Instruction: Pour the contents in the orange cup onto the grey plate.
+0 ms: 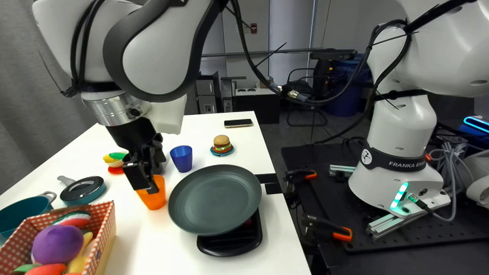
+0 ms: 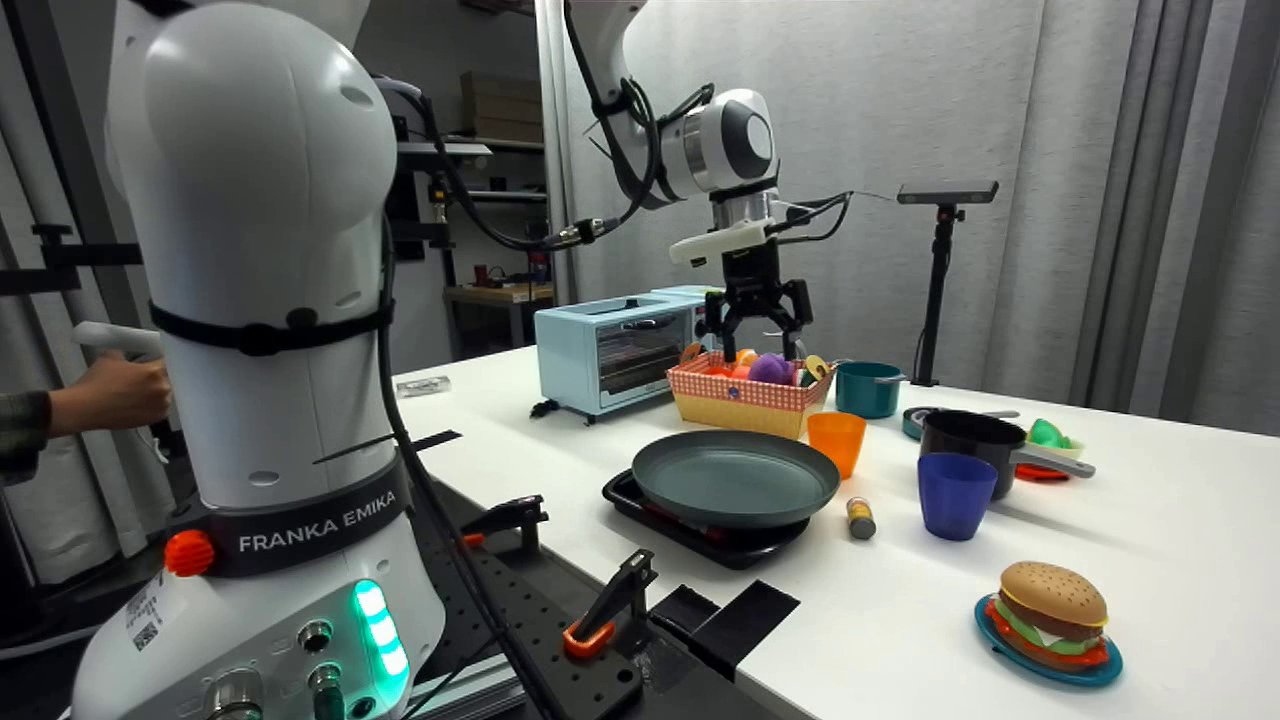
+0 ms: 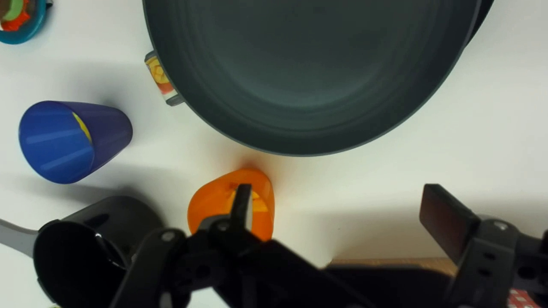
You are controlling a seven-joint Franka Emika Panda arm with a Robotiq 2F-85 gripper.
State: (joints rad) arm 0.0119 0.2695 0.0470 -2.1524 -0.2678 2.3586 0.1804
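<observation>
Fingers (image 3: 447,222) spread apart | orange cup (image 2: 837,445): yellow pieces (image 3: 259,203) inside | blue cup (image 3: 72,145): yellow sliver (image 3: 82,127) inside

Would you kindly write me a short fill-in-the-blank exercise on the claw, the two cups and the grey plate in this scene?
1. The claw is not shut but ____.
2. The orange cup stands ____ rather than lying on its side.
3. The grey plate rests on a low base coloured ____.
4. The cup nearest the toy burger is coloured ____.

Missing words: open; upright; black; blue.
</observation>
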